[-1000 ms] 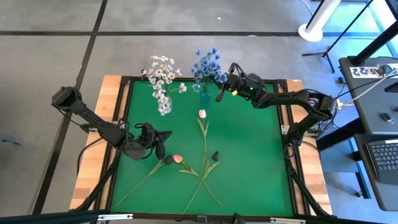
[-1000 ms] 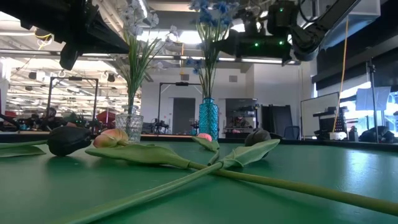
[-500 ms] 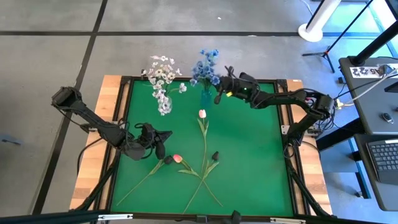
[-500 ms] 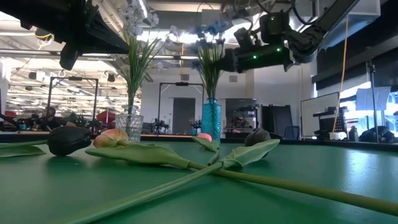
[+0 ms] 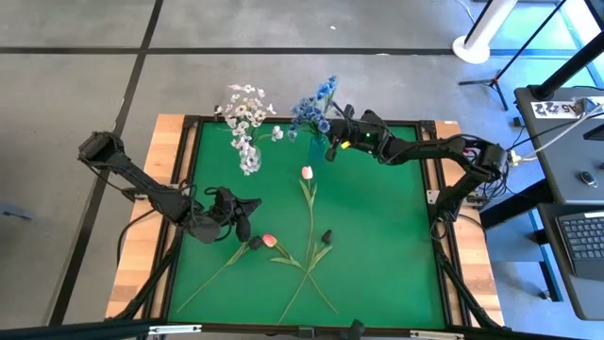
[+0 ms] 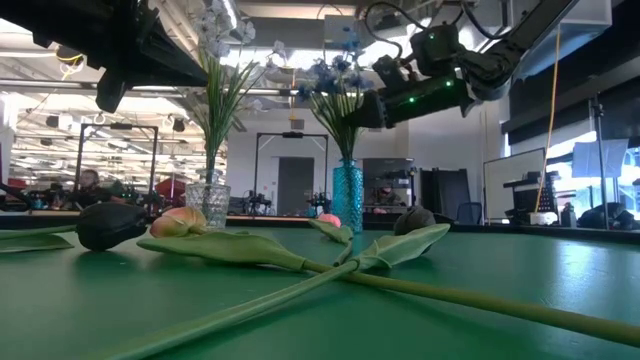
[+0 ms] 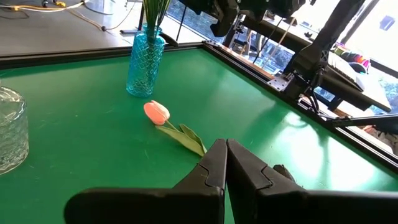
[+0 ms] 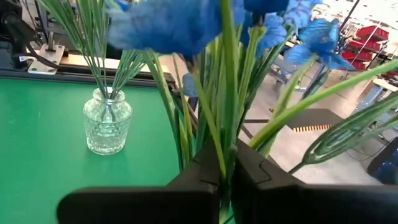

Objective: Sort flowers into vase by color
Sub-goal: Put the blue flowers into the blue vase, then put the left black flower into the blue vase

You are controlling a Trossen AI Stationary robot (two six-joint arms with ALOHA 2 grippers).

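**Blue spray at the mouth of the blue vase**

The spray of small blue blossoms on thin green stems (image 5: 317,102) stands in the textured blue glass vase (image 6: 347,195) at the far edge of the green-topped desk (image 5: 377,236), leaning a little. The right end effector (image 5: 332,144) is right at it, above the vase mouth; from its own wrist camera the two dark fingers (image 8: 205,165) sit pinched narrow around one green stem. I'd judge this to be the placing step for the blue flowers: the stem looks to be in the vase but not yet let go. Next it wants a clean opening of the fingers and a lift away without dragging the bunch or tipping the vase.

Beside it, the spray of tiny white blossoms (image 5: 247,111) already stands in the clear cut-glass vase (image 6: 208,201). Still lying flat on the desk are the tulips: a pink tulip (image 5: 269,240), a paler pink-white tulip (image 5: 307,173) nearer the vases, and two dark-headed ones (image 5: 327,235), stems crossing.

The left end effector (image 5: 243,225) hangs near the pink tulip, fingers closed together on nothing.

No brand, label or writing is legible to me anywhere on the vases or arms.
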